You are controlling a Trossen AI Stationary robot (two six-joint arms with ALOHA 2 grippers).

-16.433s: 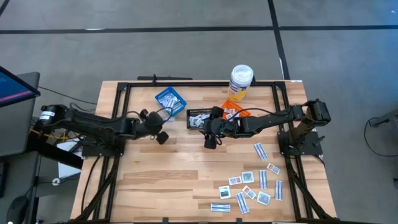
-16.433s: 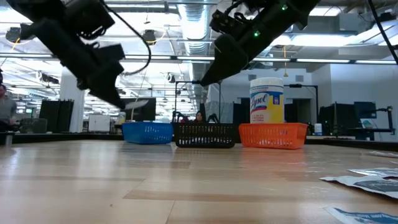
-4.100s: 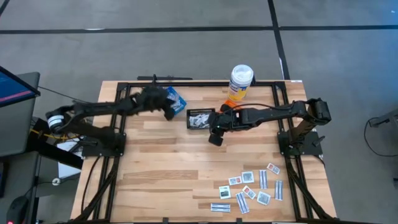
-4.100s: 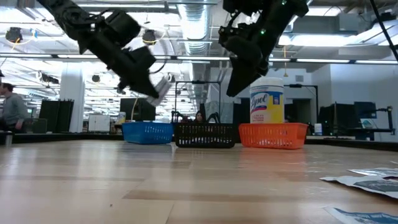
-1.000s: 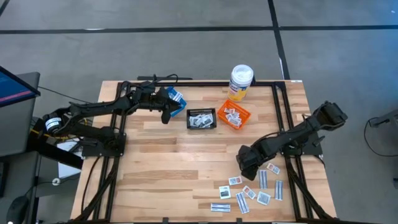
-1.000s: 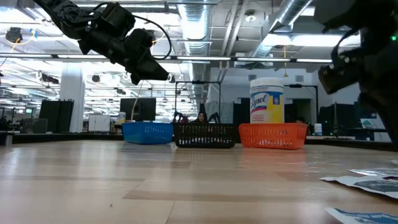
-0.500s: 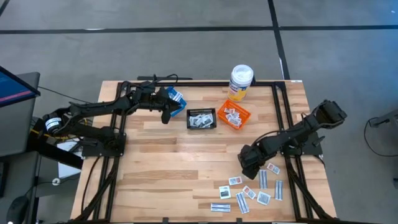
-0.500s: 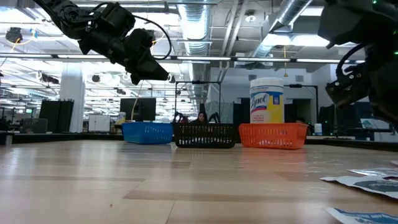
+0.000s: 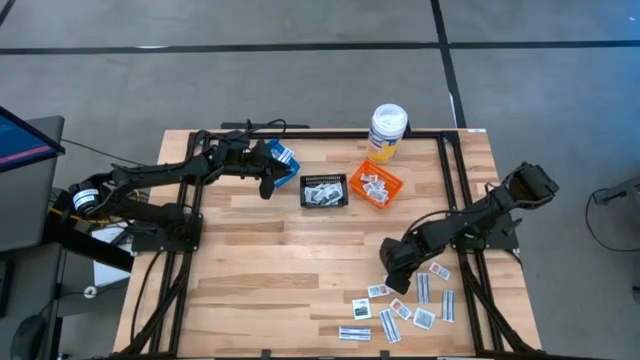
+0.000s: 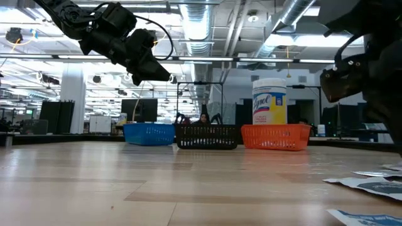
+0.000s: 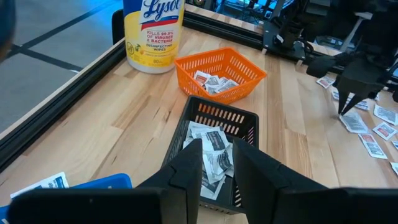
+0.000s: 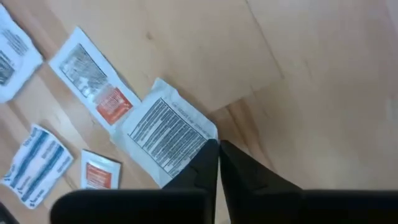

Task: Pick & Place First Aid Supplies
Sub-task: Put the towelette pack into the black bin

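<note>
The right gripper [image 12: 217, 148] is down at the table [image 9: 270, 260], at the upper left edge of the loose first aid supplies [image 9: 405, 305]. Its 2 fingers [image 12: 239, 171] are pressed together with almost no gap. Their tips sit at the corner of a white packet with dense dark print [image 12: 165, 134]; whether that corner is actually pinched cannot be told. Just beyond this packet lies a packet with an orange-red mark [image 12: 93, 78], and a blue-printed strip [image 12: 34, 162] and a small square with an orange mark [image 12: 99, 173] lie to one side.

The left gripper [image 11: 217, 152] hangs to the left of the black basket [image 11: 245, 121], pointing toward it, fingers [image 11: 189, 168] partly apart and holding nothing visible. White packets fill that basket ahead of the fingertips. Past it stands the orange basket [image 11: 217, 65] with more packets, and farther still the white bottle with yellow label [image 11: 152, 34]. A corner of the blue basket [image 11: 93, 183] shows beside the fingers.
</note>
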